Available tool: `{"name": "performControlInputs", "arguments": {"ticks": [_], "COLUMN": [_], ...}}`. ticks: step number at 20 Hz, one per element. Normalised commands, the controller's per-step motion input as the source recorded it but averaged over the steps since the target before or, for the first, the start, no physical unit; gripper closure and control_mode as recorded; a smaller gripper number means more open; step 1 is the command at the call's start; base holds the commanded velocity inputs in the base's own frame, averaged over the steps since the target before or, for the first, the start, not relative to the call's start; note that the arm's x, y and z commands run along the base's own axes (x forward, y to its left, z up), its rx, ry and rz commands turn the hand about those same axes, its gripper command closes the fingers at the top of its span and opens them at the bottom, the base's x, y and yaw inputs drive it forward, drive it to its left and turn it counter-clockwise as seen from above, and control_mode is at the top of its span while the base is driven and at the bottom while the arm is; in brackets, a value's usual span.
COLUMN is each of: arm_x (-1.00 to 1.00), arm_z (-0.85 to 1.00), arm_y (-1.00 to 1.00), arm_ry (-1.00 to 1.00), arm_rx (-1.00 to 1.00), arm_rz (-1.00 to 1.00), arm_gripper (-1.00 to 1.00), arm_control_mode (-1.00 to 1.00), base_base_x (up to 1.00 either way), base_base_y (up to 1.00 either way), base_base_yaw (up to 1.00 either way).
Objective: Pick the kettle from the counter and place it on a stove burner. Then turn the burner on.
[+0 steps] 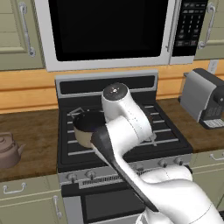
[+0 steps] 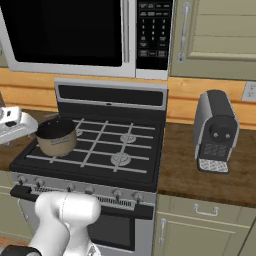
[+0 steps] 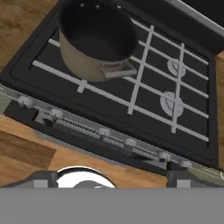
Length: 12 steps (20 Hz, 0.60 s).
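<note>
The small copper-brown kettle (image 1: 8, 151) stands upright on the dark wood counter (image 1: 35, 131), left of the stove and well away from the arm. My gripper (image 3: 110, 177) hangs above the stove's front edge and looks down on it. It is open, its dark fingertips (image 3: 41, 178) wide apart with nothing between them. Two free grey stove burners (image 3: 171, 103) (image 3: 176, 67) lie under the grate bars on the right half, also as burners (image 2: 120, 159) (image 2: 129, 138).
A tan saucepan (image 3: 94, 41) (image 2: 56, 136) with a dark inside sits on the stove's front left burner. Several knobs (image 3: 103, 131) (image 1: 89, 174) line the stove front. A coffee machine (image 1: 205, 98) stands on the right counter. A microwave (image 1: 107, 28) hangs above.
</note>
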Motion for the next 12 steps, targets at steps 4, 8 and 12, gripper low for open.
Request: {"name": "performControlInputs", "arguments": {"ticks": [4,8,12], "arm_x": [-0.78,-0.59,-0.30], "arm_z": [0.00,0.00,0.00], "arm_y": [1.00,1.00,1.00], "arm_ry": [-0.09,-0.08,-0.07], "arm_rx": [-0.14,-0.12,-0.11], "arm_rz": [0.20,0.18,0.13], "arm_gripper": [-1.00,-1.00,-1.00], "arm_control_mode": [-1.00,-1.00,-1.00], "base_base_x": [0.00,0.00,0.00], "base_base_y": [0.00,0.00,0.00], "base_base_yaw": [0.00,0.00,0.00]}}
